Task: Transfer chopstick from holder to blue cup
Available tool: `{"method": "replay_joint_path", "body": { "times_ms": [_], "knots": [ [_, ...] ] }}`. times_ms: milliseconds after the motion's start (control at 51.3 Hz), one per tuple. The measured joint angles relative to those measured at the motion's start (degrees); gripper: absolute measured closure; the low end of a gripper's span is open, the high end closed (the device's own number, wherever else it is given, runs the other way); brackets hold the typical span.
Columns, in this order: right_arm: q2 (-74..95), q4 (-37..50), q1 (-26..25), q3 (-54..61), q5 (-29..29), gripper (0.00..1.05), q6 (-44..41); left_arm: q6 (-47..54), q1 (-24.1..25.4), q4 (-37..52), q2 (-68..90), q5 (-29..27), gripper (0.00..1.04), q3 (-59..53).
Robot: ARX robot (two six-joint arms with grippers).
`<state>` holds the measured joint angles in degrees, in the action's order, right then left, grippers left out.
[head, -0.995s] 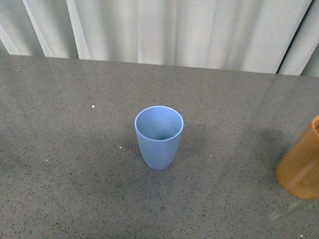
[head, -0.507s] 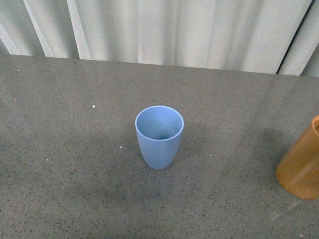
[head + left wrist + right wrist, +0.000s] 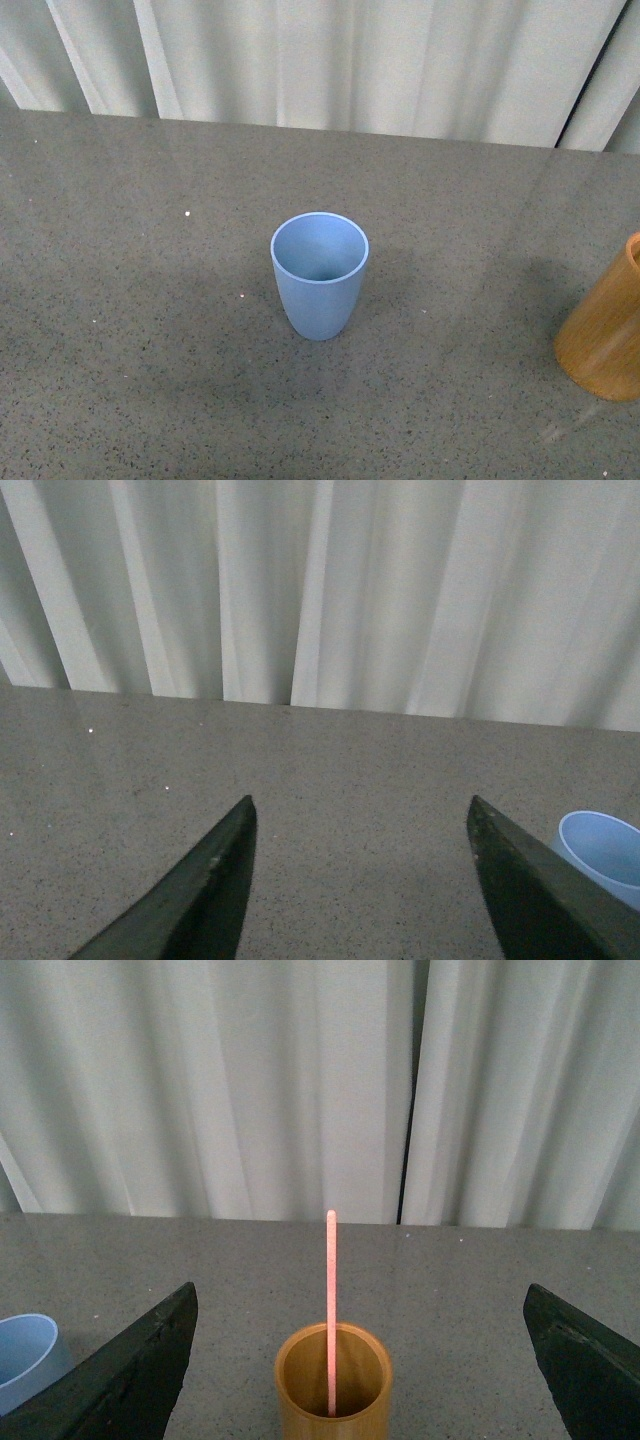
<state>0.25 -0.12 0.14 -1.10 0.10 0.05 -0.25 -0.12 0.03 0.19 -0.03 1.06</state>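
**A:** What is counted, from the largest down?

**B:** One grey speckled tabletop [image 3: 120, 350] fills the lower three quarters of the front view. One white pleated curtain [image 3: 350, 60] is hung across the top.

**A:** And the tools?

**B:** Two dark grippers are counted, one in each wrist view. The left gripper [image 3: 360, 801] is seen with its fingers spread wide and nothing gripped. The right gripper [image 3: 360, 1289] is spread wider and also grips nothing.

**A:** The task's things?

**B:** One smooth orange-brown cylindrical holder [image 3: 605, 335] is cut off by the right edge of the front view, in the lower right. One light blue matte plastic tumbler [image 3: 319, 280] is stood upright at the centre of the frame, well apart from the holder. One thin pinkish-red chopstick [image 3: 331, 1310] is stood upright inside the holder [image 3: 333, 1405]. It rises well above the rim and is untouched by either gripper.
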Motion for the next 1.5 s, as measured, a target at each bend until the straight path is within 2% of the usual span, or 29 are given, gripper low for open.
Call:
{"method": "replay_joint_path", "body": {
  "times_ms": [59, 137, 215, 293, 410, 585, 780, 1326, 1502],
  "knots": [
    [0.07, -0.09, 0.0, -0.04, 0.13, 0.1, 0.02, 0.0, 0.0, 0.0, 0.0, 0.0, 0.32, 0.0],
    [5.62, -7.13, -0.02, -3.04, 2.51, 0.1, 2.49, 0.0, 0.0, 0.0, 0.0, 0.0, 0.19, 0.0],
    [20.7, -0.74, -2.27, -4.59, 0.5, 0.1, 3.63, 0.04, 0.0, 0.0, -0.04, 0.0, 0.05, 0.0],
    [34.93, 10.8, -3.04, -5.81, -1.25, 0.1, 3.32, 0.02, 0.0, 0.0, 0.02, 0.02, 0.07, 0.0],
    [51.1, 22.82, -2.62, -9.25, -2.21, 0.1, 3.58, 0.02, 0.0, 0.0, -0.02, 0.0, 0.07, 0.0],
    [68.85, 35.67, -0.94, -13.94, -3.02, 0.1, 3.74, 0.02, 0.0, 0.0, -0.02, 0.0, 0.07, 0.0],
    [80.87, 41.44, -0.31, -18.6, -1.07, 0.1, 3.67, 0.02, 0.0, 0.0, -0.02, 0.0, 0.07, 0.0],
    [97.39, 46.82, 1.84, -28.72, -0.2, 0.1, 3.74, 0.02, 0.0, 0.0, -0.02, 0.0, 0.07, 0.0],
    [99.84, 48.28, 2.73, -29.27, 0.37, 0.42, 4.24, 0.02, 0.0, 0.0, -0.02, 0.0, 0.07, 0.0]
  ]
}}
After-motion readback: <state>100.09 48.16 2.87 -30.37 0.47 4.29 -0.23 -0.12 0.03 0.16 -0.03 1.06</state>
